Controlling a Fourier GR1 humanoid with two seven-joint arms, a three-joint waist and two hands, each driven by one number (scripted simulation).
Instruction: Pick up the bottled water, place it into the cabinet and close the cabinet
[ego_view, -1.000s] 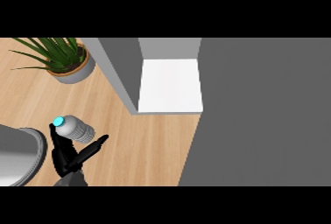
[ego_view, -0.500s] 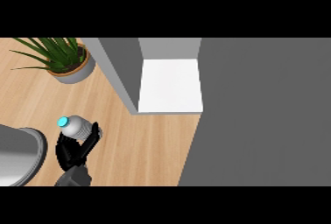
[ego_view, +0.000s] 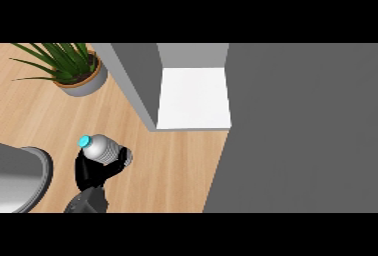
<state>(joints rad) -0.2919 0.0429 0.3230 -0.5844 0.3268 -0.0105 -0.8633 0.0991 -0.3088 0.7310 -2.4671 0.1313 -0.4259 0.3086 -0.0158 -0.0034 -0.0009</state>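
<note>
The bottled water (ego_view: 105, 148) is a clear bottle with a cyan cap, at the lower left of the head view above the wooden counter (ego_view: 173, 170). My left hand (ego_view: 93, 172) comes up from the lower edge with its fingers curled round the bottle's body. The cap end sticks out to the upper left. The cabinet (ego_view: 196, 97) stands open at the centre, showing a white shelf between grey walls, to the upper right of the bottle. My right hand does not show.
A potted plant (ego_view: 74, 70) stands at the back left beside the cabinet's wall. A grey metal round vessel (ego_view: 18, 177) sits at the left edge next to my hand. A large grey panel (ego_view: 303, 130) fills the right side.
The hand's spread fingers have curled round the bottle. Hand and bottle have shifted a little to the right, toward the cabinet.
</note>
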